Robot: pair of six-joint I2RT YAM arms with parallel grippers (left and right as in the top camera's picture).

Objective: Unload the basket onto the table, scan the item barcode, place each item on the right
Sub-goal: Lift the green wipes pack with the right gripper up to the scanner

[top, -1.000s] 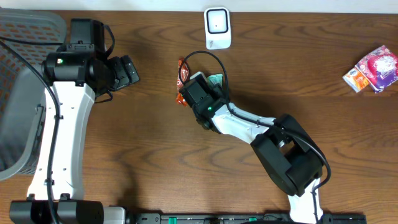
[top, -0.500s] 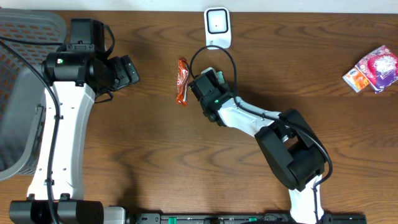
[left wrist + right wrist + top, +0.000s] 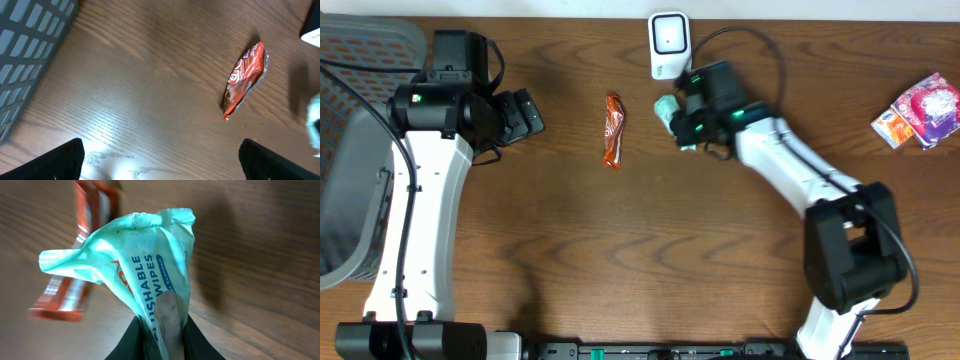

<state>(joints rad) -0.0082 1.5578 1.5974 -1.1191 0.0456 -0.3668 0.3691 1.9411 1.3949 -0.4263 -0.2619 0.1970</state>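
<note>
Wipes packet — in right pincer, clamped

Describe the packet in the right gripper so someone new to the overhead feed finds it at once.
Start at the white scanner, top centre of the overhead view. Just below it, the right gripper pinches a crumpled mint-green wipes packet. Its nearest neighbour, an orange-red wrapper, lies flat and unheld.

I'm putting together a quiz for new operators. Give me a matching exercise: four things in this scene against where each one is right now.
1. wipes packet
2. orange snack packet
3. white scanner
4. grey basket

a. far edge of the table, centre
b. left end
c. pinched in the right claw
d. lying flat, nothing gripping it

Pairs: 1-c, 2-d, 3-a, 4-b
</note>
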